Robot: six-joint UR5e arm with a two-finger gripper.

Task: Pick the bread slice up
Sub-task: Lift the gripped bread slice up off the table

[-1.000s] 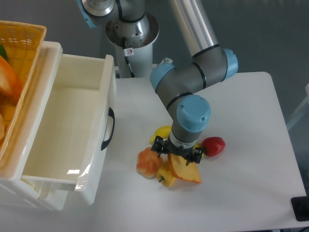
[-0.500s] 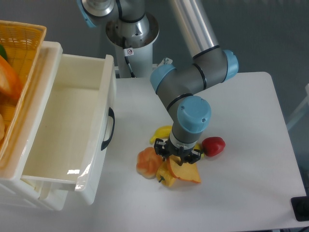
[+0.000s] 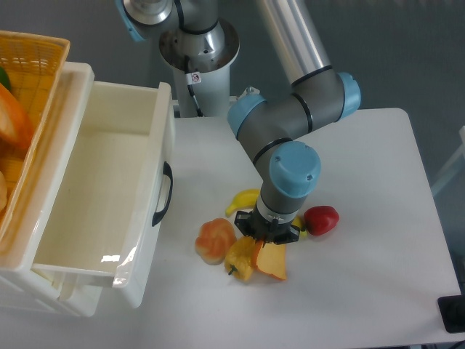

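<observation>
The bread slice (image 3: 272,262) is a flat orange-tan piece with a darker crust. It stands tilted on the white table (image 3: 363,160), with its upper edge up between the fingers. My gripper (image 3: 271,234) points straight down onto it, and the jaws are closed in on the slice's top edge. The wrist hides the contact itself. A yellow bell pepper (image 3: 240,260) leans against the slice's left side. A lumpy peach-orange bun (image 3: 215,241) lies just left of that.
A red pepper (image 3: 321,219) lies right of the gripper and a yellow banana (image 3: 243,200) behind it. A white open drawer (image 3: 109,196) with a black handle (image 3: 164,193) stands at the left, under an orange basket (image 3: 29,87). The arm's base (image 3: 197,51) is at the back.
The fingers have closed inward around the bread slice, and the slice has tipped up to look narrower. The bun and the yellow pepper have shifted a little to the left.
</observation>
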